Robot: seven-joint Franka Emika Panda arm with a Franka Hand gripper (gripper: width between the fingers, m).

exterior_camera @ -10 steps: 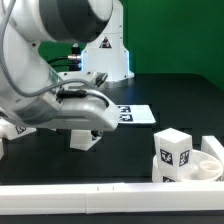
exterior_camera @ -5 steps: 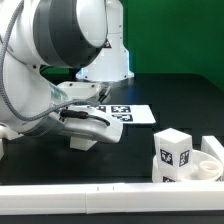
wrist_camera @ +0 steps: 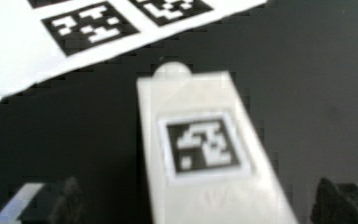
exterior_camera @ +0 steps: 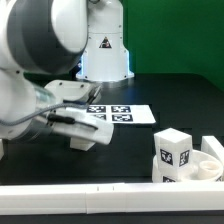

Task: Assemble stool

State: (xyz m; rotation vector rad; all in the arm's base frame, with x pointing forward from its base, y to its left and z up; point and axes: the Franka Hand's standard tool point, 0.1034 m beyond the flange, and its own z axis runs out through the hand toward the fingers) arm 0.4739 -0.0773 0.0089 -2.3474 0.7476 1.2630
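A white stool leg (wrist_camera: 197,130) with a square tag lies on the black table between my gripper's (wrist_camera: 194,205) two dark fingers (wrist_camera: 43,205). The gripper is open, with a gap on each side of the leg. In the exterior view the gripper (exterior_camera: 84,126) hangs low over this leg (exterior_camera: 90,140) at the left, partly hiding it. The round white seat (exterior_camera: 208,160) sits at the exterior view's right. A second tagged leg (exterior_camera: 173,152) stands upright at the seat's near left edge.
The marker board (exterior_camera: 122,114) lies flat just behind the gripper and also shows in the wrist view (wrist_camera: 87,35). A long white rail (exterior_camera: 100,196) runs along the front. The robot base (exterior_camera: 104,50) stands at the back.
The arm's upper links have swung toward the exterior view's left. The gripper stays low over the lying leg. The seat and the standing leg have not moved.
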